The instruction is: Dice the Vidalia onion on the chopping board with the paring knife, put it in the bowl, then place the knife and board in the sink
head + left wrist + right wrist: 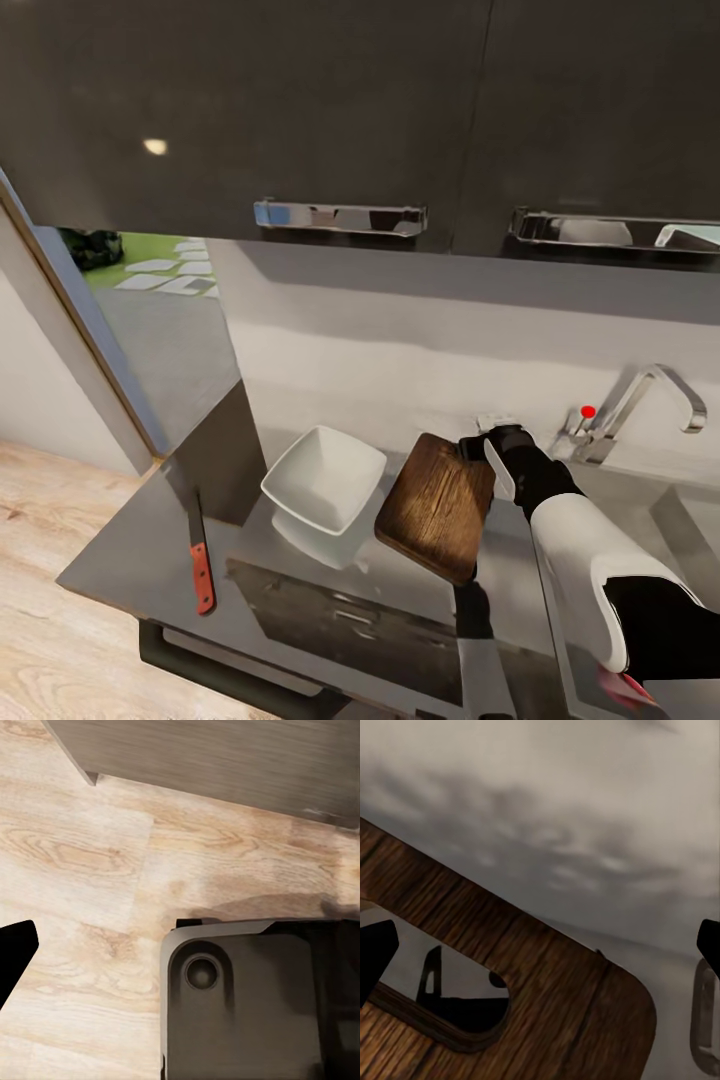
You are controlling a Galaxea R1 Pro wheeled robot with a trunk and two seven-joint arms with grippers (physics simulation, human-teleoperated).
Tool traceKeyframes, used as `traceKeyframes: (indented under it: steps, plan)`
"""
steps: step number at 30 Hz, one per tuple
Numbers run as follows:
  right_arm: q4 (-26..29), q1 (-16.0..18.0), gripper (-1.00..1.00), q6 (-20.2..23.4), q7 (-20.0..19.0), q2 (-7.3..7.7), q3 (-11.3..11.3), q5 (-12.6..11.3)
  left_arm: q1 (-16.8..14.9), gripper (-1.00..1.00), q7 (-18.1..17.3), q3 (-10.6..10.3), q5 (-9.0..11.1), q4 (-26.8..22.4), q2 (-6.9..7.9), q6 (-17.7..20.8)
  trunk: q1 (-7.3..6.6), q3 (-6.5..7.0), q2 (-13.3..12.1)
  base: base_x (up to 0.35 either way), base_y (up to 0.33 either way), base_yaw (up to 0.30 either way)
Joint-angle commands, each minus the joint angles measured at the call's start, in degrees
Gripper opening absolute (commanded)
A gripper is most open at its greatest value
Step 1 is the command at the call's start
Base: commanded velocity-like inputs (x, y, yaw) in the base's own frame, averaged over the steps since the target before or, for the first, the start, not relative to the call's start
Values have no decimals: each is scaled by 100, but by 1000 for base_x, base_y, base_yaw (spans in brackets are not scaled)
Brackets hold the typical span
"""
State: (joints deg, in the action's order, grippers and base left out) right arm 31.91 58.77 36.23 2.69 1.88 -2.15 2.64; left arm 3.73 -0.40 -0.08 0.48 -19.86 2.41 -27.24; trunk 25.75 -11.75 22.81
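Note:
The brown wooden chopping board point(437, 505) lies on the glossy dark countertop point(130, 560), its slotted handle end toward the wall. My right gripper point(488, 440) hovers over that handle end, open. In the right wrist view its fingertips point(375, 952) stand wide apart around the board's slot point(442, 1001), not pinching it. The white square bowl point(325, 480) sits just left of the board. The red-handled paring knife point(201, 560) lies near the countertop's left end. The sink point(695, 525) and its chrome tap point(655, 395) are at the right edge. The onion is partly in view in the sink, beneath my right arm.
Dark wall cabinets with chrome handles point(340, 215) hang overhead. A pale wall point(400, 350) backs the worktop. In the left wrist view, one dark fingertip point(15, 952) of my left gripper hangs over wooden floor point(90, 855), beside the robot's dark base point(247, 1005).

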Motion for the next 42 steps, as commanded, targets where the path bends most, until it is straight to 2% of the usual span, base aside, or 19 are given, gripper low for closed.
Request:
traceKeyframes:
  steps: [1, 42]
  plan:
    - [8, 3, 100, 35, 4, 4, -22, 26, 1, 100, -4, -1, 5, -9, 0, -5, 3, -17, 11, 0, 0, 0]
    - [8, 3, 100, 34, 4, 23, -22, 35, -4, 100, -4, 17, 5, 96, -4, 7, 3, -253, 11, 0, 0, 0]
